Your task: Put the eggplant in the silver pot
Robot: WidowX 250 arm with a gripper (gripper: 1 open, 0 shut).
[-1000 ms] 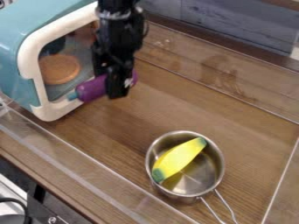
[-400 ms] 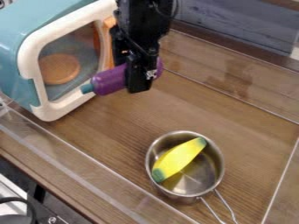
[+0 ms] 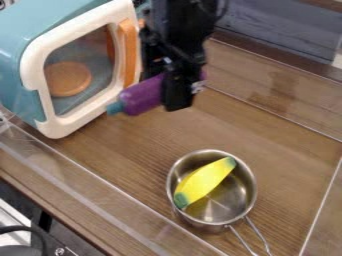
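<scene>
Now, near to far:

Silver pot: the silver pot point(image 3: 214, 190) sits at the near right of the worktop point(image 3: 287, 125), its thin wire handle running off toward the near edge. It is in the same spot as a second ago.

Pot contents: a yellow toy vegetable point(image 3: 205, 183) with a green end lies slantwise inside it, taking up much of the bowl. It has not stirred either.

Eggplant: the eggplant point(image 3: 142, 98) hangs in the air above the middle of the worktop, well clear of the wood, its purple body sticking out to the left of the fingers. A second ago it was further left, right in front of the toy microwave's door; it has since travelled right and a little upward.

Claw: the claw point(image 3: 177, 92) points downward and is clamped shut on the eggplant.

Toy microwave: the teal-and-cream toy microwave point(image 3: 47, 60) stands at the far left with its door shut and a round brown item on show inside.

Meaning for the task: the pick-up looks done and the carry is under way. The eggplant is not yet over the pot, so more travel right and nearer seems needed. My guess is that the yellow vegetable leaves little room.
</scene>
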